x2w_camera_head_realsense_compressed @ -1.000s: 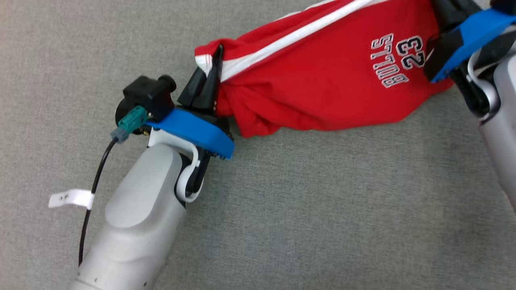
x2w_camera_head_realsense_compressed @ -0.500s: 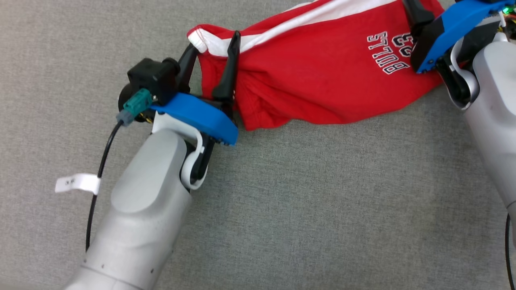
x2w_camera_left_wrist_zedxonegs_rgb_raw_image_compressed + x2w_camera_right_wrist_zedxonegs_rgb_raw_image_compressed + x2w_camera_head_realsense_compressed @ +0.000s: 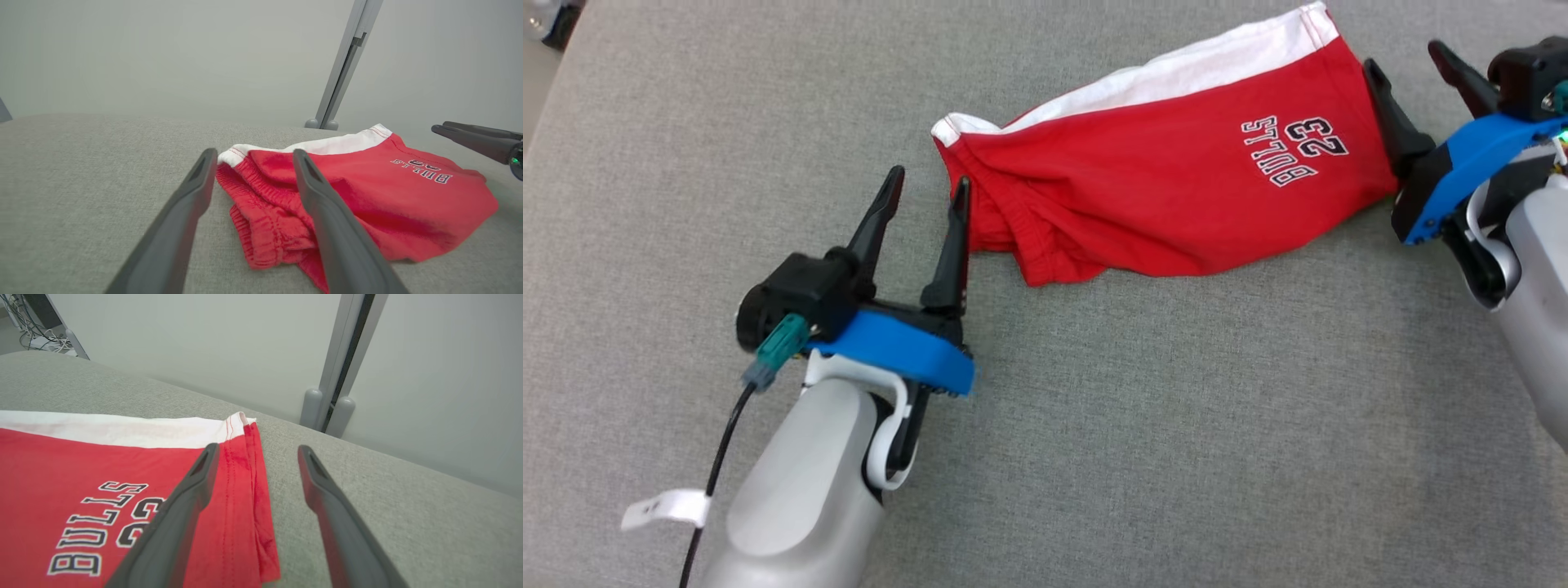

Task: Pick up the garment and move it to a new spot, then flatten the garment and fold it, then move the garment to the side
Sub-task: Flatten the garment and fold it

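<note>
Cable [image 3: 715, 482], one black strand with one white tag [image 3: 663, 508] on it, runs up the left arm [image 3: 800, 506] at the far left of the head view. Next comes the left gripper [image 3: 930, 175], its two dark fingers spread apart and holding nothing; the inner finger lies just beside the gathered waistband [image 3: 1005, 220] end of the shorts [image 3: 1176, 188], and whether it touches the cloth cannot be told. One pair of red shorts lies in the middle, loose on the grey fabric surface [image 3: 1094, 425], stretched out left to right, with one white band [image 3: 1176, 69] along its far edge and one print [image 3: 1294, 151], BULLS 23, near its right end. The waistband end is rumpled into folds, while the right end lies flatter. At the right the right gripper [image 3: 1402, 55] is likewise spread wide and empty: in its wrist view one of its two fingers hangs over the stitched hem [image 3: 245, 477] of the shorts and the other over bare fabric. Behind the surface, both wrist views show one grey post [image 3: 337, 355]
</note>
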Controlling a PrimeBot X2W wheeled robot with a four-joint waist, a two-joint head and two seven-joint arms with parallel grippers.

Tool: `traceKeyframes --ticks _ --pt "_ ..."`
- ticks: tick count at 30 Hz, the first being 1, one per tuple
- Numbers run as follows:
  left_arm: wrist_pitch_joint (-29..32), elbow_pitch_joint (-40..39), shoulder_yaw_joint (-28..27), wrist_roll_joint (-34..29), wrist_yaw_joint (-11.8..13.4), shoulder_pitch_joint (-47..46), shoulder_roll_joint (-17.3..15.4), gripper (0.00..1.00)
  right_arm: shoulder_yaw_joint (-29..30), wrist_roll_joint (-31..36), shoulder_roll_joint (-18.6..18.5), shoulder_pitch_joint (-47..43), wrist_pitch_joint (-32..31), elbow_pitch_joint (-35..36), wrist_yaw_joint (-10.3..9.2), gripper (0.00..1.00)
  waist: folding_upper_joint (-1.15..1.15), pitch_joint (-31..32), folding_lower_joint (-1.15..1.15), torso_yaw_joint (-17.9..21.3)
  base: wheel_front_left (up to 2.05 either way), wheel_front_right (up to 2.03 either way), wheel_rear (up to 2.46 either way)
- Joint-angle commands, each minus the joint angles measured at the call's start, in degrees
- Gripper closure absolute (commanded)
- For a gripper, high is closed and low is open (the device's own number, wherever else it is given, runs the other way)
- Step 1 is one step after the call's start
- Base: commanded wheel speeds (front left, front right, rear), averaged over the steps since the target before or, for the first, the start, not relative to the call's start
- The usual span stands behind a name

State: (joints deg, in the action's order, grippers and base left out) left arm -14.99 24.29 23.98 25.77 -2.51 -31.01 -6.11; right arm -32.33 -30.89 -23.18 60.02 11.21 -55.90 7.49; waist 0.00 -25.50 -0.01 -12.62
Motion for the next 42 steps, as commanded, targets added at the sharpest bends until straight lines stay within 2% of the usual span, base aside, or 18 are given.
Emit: traceKeyframes --ticks 1,6,12,22,23,24,25,34,42 --pt "-0.26 -1.23 -0.8 -0.65 0.62 1.16 -0.62 0.0 -0.32 -0.42 -0.39 -0.92 -0.07 -0.25 0.02 0.0 0.0 0.48 0.01 0.1 0.0 0.0 0.0" --pt "-0.25 -6.76 -4.44 -1.35 3.01 5.1 -1.22 0.0 -1.12 -1.78 -1.43 -2.26 -0.9 -1.81 0.02 0.0 0.0 1.28 0.01 -1.17 0.0 0.0 0.0" --pt "-0.25 -13.62 -10.0 -4.58 4.98 8.91 -0.19 0.0 -1.66 -2.85 -2.68 -3.25 -2.02 -4.4 0.02 0.0 0.0 1.3 0.01 -3.66 0.0 0.0 0.0" --pt "-0.27 -17.12 -15.95 -7.98 4.16 13.88 2.4 0.0 -2.71 -4.97 -1.17 -5.66 -5.39 -8.16 0.03 0.0 0.0 1.89 0.01 -4.89 0.0 0.0 0.0" --pt "-0.26 -17.18 -16.28 -8.34 4.03 14.25 2.56 0.0 -2.69 -5.55 -0.95 -6.0 -6.0 -8.11 0.04 0.18 0.0 1.96 0.01 -4.86 0.0 0.0 0.0" --pt "-0.27 -17.12 -16.53 -8.49 3.86 14.53 2.73 0.0 -2.9 -5.87 -0.85 -6.24 -6.57 -7.95 0.04 0.64 0.0 2.03 0.01 -4.84 0.0 0.0 0.0" --pt "-0.26 -16.99 -16.72 -8.64 3.63 14.7 2.87 0.0 -3.11 -6.38 -0.86 -6.48 -6.85 -7.62 0.04 1.0 0.0 2.1 0.01 -4.8 0.0 0.0 0.0" --pt "-0.26 -15.74 -17.16 -10.61 2.25 15.66 3.2 0.0 -3.43 -9.58 -0.64 -8.22 -2.48 -4.68 0.02 1.0 0.0 5.12 0.01 -2.19 0.0 0.0 0.0" --pt "-0.26 -14.58 -18.12 -11.91 1.49 17.39 3.22 0.0 -1.51 -13.96 1.16 -16.62 2.81 -1.03 0.02 1.0 0.0 9.96 0.01 1.56 0.0 0.0 0.0"
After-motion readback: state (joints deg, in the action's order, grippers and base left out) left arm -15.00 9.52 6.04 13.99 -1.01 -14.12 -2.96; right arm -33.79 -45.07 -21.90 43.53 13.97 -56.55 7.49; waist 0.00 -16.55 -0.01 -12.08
